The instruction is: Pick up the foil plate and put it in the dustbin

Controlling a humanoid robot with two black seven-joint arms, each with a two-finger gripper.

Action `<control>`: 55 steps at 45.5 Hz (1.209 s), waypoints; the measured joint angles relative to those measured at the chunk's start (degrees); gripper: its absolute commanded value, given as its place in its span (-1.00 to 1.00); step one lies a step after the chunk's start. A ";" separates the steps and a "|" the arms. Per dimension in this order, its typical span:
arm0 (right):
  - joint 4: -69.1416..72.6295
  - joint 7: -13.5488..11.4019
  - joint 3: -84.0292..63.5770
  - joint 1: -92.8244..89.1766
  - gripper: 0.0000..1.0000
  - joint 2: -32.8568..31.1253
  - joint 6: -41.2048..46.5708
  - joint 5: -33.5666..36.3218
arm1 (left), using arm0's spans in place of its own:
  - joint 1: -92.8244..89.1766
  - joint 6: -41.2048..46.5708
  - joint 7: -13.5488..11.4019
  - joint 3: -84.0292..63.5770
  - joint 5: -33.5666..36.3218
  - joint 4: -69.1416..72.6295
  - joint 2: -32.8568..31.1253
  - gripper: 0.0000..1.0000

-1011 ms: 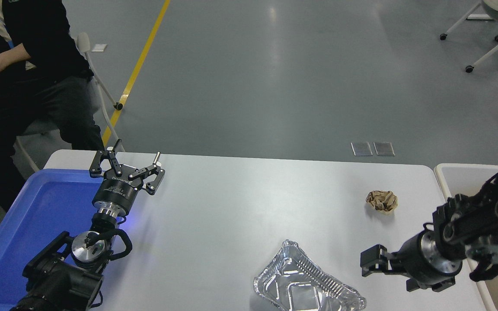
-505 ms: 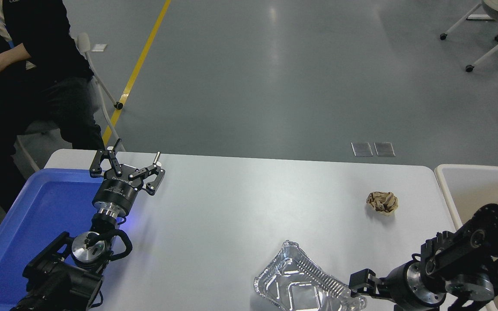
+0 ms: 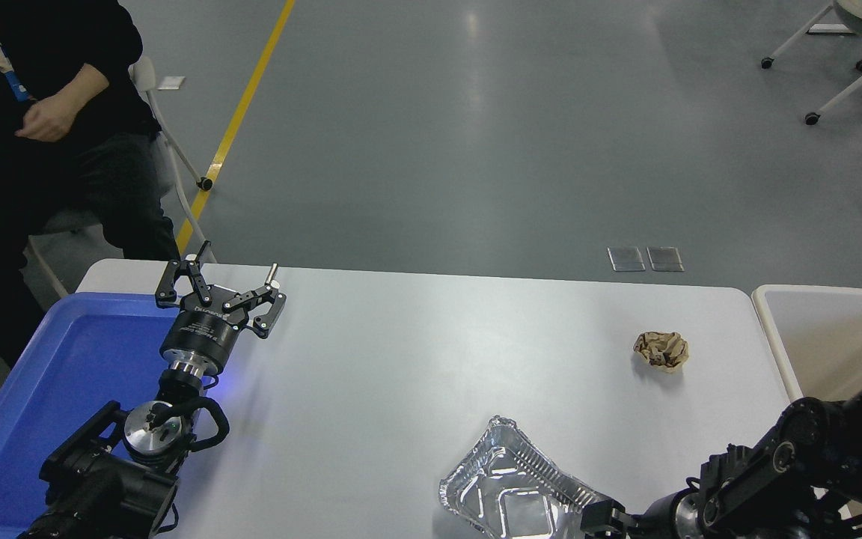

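The foil plate lies open side up on the white table near its front edge, shiny, dented and ribbed. My right gripper is low at the picture's bottom edge, right at the plate's near right corner; it is mostly cut off by the frame. The dustbin stands off the table's right end, its pale rim and tan inside showing, partly behind my right arm. My left gripper is parked at the lower left, open and empty, beside the blue tray.
A blue plastic tray sits at the table's left end. A small crumpled brown paper ball lies at the right, behind the plate. A person in dark clothes sits at the far left.
My right arm has dropped down and to the left, bringing the gripper from beside the plate to its near right corner at the frame's bottom. The person's hand has shifted.
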 measured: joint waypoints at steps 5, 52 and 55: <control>-0.54 -0.01 0.43 -0.84 1.00 0.85 -1.45 0.39 | 0.00 0.00 0.00 0.00 0.00 -0.01 0.00 0.98; -4.06 0.39 0.10 -6.09 -1.00 3.91 -7.39 -0.35 | 0.00 0.00 0.00 0.00 0.00 -0.01 0.01 0.98; -4.07 0.46 0.05 -6.14 -1.00 3.99 -7.52 -0.54 | 0.00 0.00 0.00 0.00 0.00 -0.01 0.01 0.98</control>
